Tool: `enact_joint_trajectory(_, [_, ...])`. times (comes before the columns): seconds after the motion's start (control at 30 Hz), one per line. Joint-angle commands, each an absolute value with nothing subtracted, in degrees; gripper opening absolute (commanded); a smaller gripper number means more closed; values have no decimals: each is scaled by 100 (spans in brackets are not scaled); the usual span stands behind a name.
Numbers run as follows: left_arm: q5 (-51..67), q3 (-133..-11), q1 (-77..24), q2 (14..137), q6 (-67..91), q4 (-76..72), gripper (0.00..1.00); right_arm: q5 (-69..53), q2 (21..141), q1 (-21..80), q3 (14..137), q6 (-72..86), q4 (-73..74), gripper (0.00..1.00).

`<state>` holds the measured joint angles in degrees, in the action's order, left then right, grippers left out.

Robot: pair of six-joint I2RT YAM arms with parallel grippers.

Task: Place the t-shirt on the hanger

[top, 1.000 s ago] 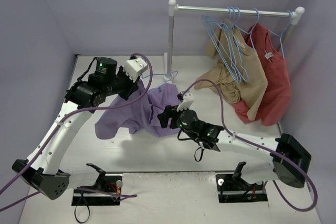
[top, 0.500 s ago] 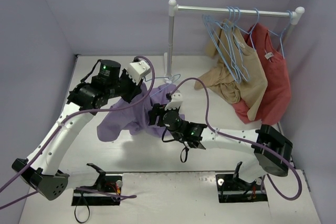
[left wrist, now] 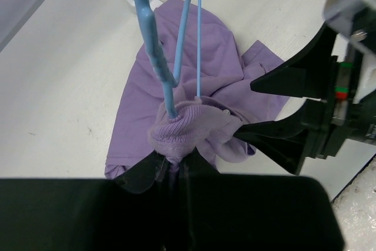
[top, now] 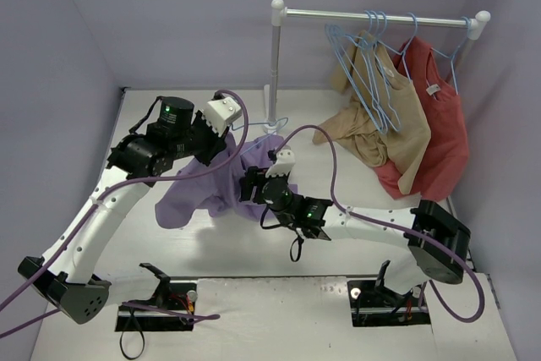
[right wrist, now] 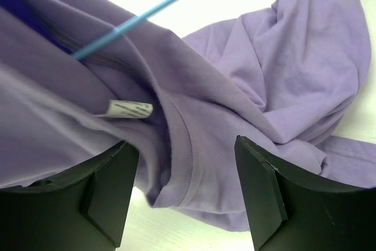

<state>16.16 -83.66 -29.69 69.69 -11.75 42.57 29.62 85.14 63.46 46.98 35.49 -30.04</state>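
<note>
The lavender t-shirt (top: pixel 193 194) hangs bunched from my left gripper (top: pixel 221 144) and trails onto the table. In the left wrist view the left gripper (left wrist: pixel 172 166) is shut on the ribbed collar of the t-shirt (left wrist: pixel 202 69). The light-blue hanger (left wrist: pixel 157 57) runs into that bunched collar; part of its wire (top: pixel 275 122) shows near the rack pole. My right gripper (top: pixel 248 185) stands open at the shirt's right side. From its wrist, the right gripper (right wrist: pixel 185 198) straddles a collar fold of the t-shirt (right wrist: pixel 264 86) without pinching it. A hanger wire (right wrist: pixel 147 13) crosses above, and a white label (right wrist: pixel 130 109) shows.
A clothes rail (top: pixel 372 16) on a white pole (top: pixel 276 65) stands at the back. On it hang a tan shirt (top: pixel 385 128), a red shirt (top: pixel 435 137) and several spare blue hangers (top: pixel 359 61). Walls close in on the left, back and right.
The right arm has swung left and its open gripper has come up against the t-shirt. The left gripper has barely moved, still holding the collar. Little has moved in the last half second.
</note>
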Motion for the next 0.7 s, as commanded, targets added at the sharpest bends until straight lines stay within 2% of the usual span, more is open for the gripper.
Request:
enact_joint_trajectory(0.0, [1520, -8422, -3015, 6881, -1193, 3806, 0, 3305, 7879, 6339, 4646, 3411, -3454, 63])
enact_joint_trajectory(0.17, [1523, -8463, -3011, 6904, -1235, 3810, 0, 3115, 7801, 6123, 4671, 3256, -3454, 62])
enact_joint_trajectory(0.67, [1663, -8534, -3032, 6847, -1195, 3814, 0, 1952, 8859, 5801, 5178, 3339, -3691, 58])
